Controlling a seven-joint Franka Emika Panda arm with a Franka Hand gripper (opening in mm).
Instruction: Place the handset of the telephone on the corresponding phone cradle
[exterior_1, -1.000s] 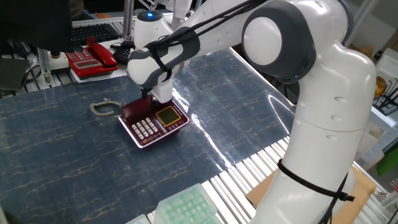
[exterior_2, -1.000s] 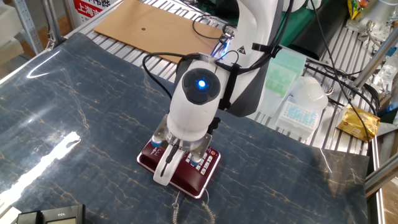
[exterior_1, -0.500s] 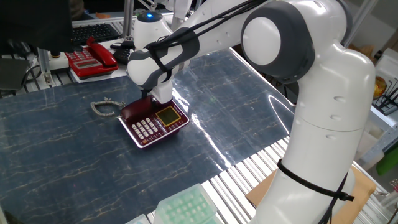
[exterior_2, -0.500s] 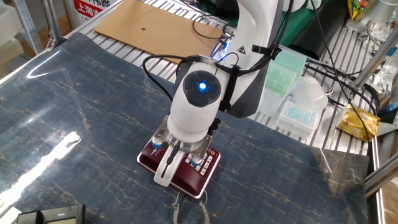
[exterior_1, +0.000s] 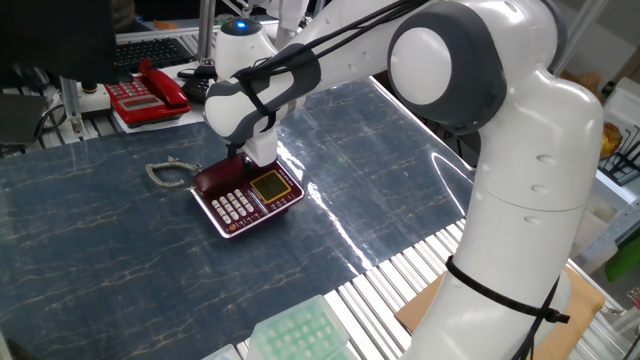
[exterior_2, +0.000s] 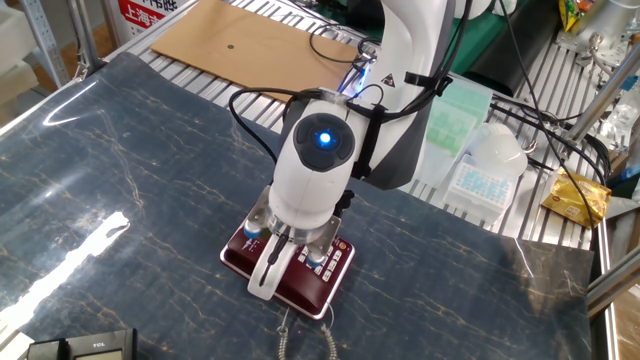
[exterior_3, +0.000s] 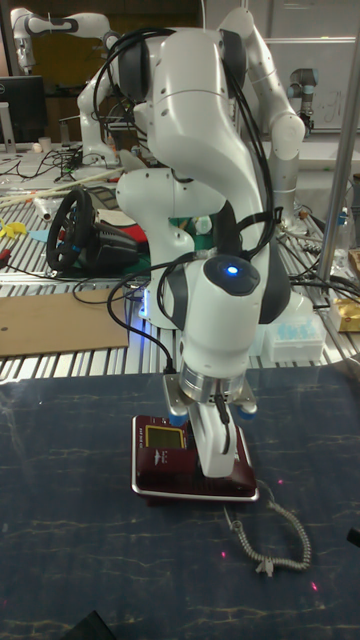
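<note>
**Tool low over the cradle side of the maroon phone**

Nothing has moved in the last second: my arm, the phone and the cord lie just as they did in the earlier frames.

My tool (exterior_3: 218, 462) is down over the telephone (exterior_1: 247, 198), on the side away from its yellow screen (exterior_1: 267, 186), where the phone cradle (exterior_1: 213, 178) runs along the edge. The handset (exterior_3: 240, 470) shows only as a dark red strip beside my white finger (exterior_2: 262, 276), lying along that cradle edge. My own wrist hides the fingertips in every view, so I cannot tell whether the tool is clamped on the handset, closed or apart.

The grey coiled cord (exterior_1: 163, 173) trails from the phone across the dark marbled desk (exterior_1: 120, 260). On the far left a bright red phone (exterior_1: 146, 92) sits off the desk mat, well apart from mine. A sheet of brown cardboard (exterior_2: 255, 45) lies beyond the desk's far edge.
</note>
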